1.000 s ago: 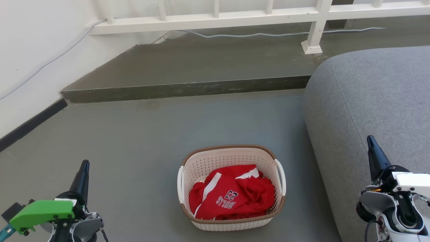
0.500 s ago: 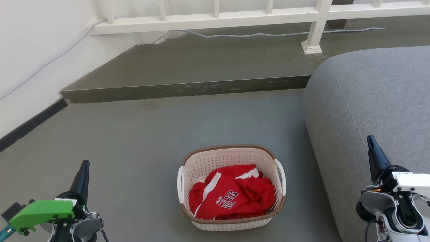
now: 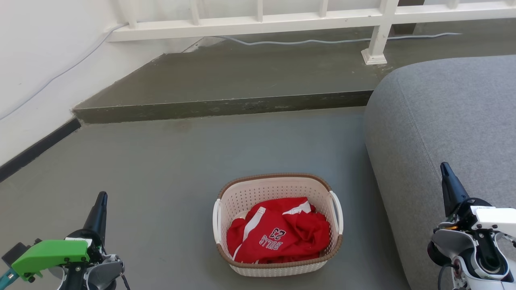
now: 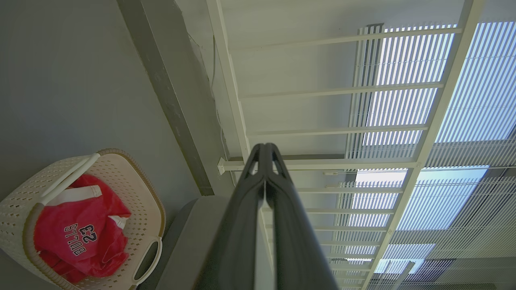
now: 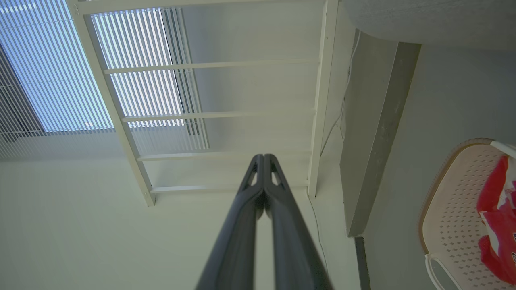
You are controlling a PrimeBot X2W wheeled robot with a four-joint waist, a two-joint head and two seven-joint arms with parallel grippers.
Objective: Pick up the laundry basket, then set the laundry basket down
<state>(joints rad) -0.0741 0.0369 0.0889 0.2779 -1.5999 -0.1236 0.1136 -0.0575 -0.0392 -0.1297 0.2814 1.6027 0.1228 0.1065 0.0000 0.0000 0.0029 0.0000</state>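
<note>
Grey floor [image 3: 161,169] is seen across the head view, w/ the basket [image 3: 278,176] set upright on it at low centre. A crumpled red jersey [image 3: 278,233] is held inside, its lettering "BULLS 23" upside down to the camera. White handles are seen at the basket's left [image 3: 217,221] and right [image 3: 338,217] ends, neither one gripped. The sofa [image 3: 443,121], grey fabric, is found just beside the basket on the right, apparently w/ a narrow gap between them. A raised step [image 3: 221,106] is seen beyond the basket, topped by a white railing [image 3: 258,24] and a cable [image 3: 322,40].

The left gripper [image 3: 101,197] is held low at left, well apart from the basket; in its wrist view the fingers [image 4: 258,193] are seen pressed together, nothing pinched. The right gripper [image 3: 444,167] is held over the sofa edge, approx. level w/ the basket's far rim; its fingers [image 5: 278,209] are likewise pressed together on nothing.
</note>
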